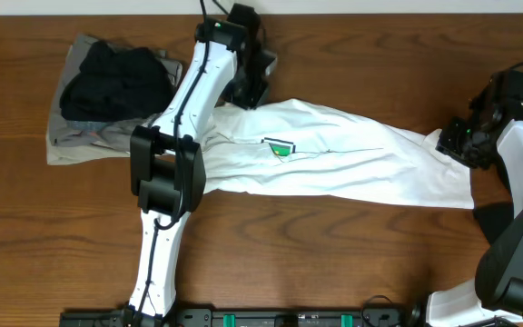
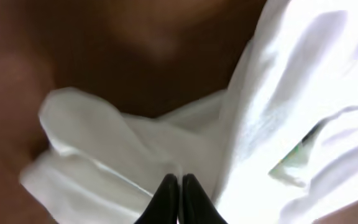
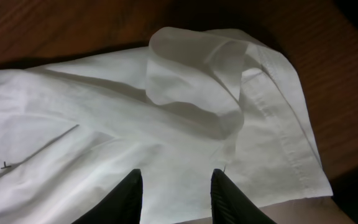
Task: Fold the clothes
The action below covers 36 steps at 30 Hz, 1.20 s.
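We log the T-shirt (image 1: 334, 159) stretched sideways across the middle of the bench (image 1: 334, 263). Its left end lies farther back than its right. The left tool (image 2: 179, 186) sits at the far-left end, pinching a fold. The right tool (image 3: 176, 180) sits over the right end, fingers apart above the cloth. Left of the shirt lies a pile, with a crumpled garment (image 1: 116, 77) on a flatter garment (image 1: 84, 145).
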Tool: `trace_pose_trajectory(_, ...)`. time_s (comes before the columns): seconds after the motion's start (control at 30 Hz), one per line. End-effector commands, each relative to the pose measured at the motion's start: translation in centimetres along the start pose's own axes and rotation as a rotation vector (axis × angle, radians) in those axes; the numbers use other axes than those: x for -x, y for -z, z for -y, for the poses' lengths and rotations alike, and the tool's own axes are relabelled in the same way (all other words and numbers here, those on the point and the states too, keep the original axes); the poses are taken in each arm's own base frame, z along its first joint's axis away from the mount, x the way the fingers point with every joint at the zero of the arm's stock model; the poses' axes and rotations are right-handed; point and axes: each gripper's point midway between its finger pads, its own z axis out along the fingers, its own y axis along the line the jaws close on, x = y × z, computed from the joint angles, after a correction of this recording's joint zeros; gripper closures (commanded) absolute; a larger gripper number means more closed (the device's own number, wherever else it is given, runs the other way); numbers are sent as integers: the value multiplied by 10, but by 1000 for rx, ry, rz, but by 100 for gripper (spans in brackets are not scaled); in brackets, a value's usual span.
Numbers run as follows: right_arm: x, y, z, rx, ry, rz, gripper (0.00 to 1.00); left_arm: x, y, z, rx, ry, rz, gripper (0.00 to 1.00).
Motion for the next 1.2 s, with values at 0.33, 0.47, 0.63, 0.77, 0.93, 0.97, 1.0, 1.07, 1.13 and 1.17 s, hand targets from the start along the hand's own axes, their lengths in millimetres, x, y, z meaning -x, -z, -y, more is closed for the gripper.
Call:
trace_pose_trajectory(0.33, 8, 0, 1, -3, 5, 33, 64, -74, -14, 36, -74, 96, -321, 83)
trace_pose_trajectory(0.47, 8, 0, 2, -4, 8, 34, 64, -73, -6, 30, -72, 110, -307, 79)
trace_pose_trajectory(0.63, 10, 0, 7, -32, 7, 44, 64, -51, 19, 11, -39, 124, -174, 69)
trace_pose_trajectory(0.77, 11, 0, 9, -46, 7, 49, 63, -29, 22, -5, -21, 135, -63, 59)
trace_pose_trajectory(0.93, 13, 0, 9, -44, 8, 57, 62, 5, 19, -14, 2, 112, 71, 57)
trace_pose_trajectory(0.97, 14, 0, 8, -43, 8, 59, 62, 15, 20, -16, 9, 104, 110, 52)
trace_pose_trajectory(1.0, 14, 0, 8, -43, 8, 59, 62, 21, 20, -17, 13, 98, 136, 51)
trace_pose_trajectory(1.07, 14, 0, 8, -43, 8, 59, 62, 28, 16, -19, 16, 93, 161, 50)
trace_pose_trajectory(1.13, 14, 0, 8, -43, 8, 58, 62, 25, 6, -19, 13, 94, 140, 49)
trace_pose_trajectory(1.17, 13, 0, 8, -43, 8, 58, 62, 22, -1, -19, 9, 97, 121, 49)
